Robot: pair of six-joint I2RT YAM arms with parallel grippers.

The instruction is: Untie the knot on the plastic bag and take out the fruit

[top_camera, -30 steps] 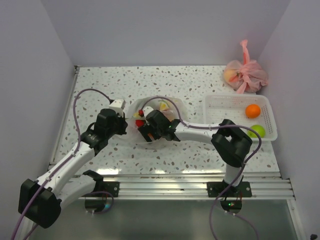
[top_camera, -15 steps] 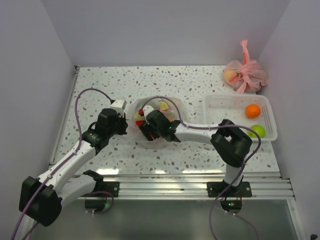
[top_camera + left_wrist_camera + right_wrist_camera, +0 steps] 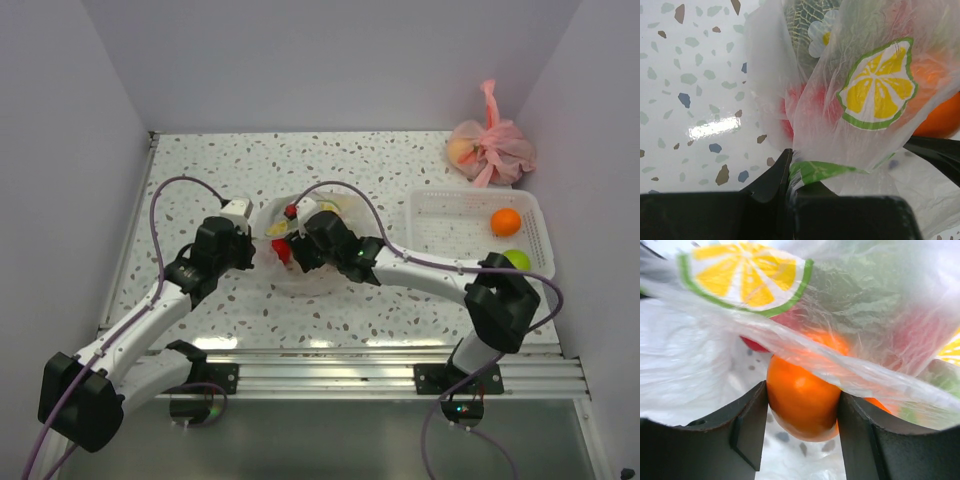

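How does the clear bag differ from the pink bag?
The clear bag lies mid-table, pinched by the left gripper; the pink bag sits knotted in the far right corner, untouched. The clear bag has lemon prints; the pink bag is plain. Both hold fruit.

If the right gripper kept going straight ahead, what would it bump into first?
Most likely the plastic bag: the orange fruit sits right in the right gripper, filling the gap between the jaws. Past it is the plastic bag, though depth is hard to judge.
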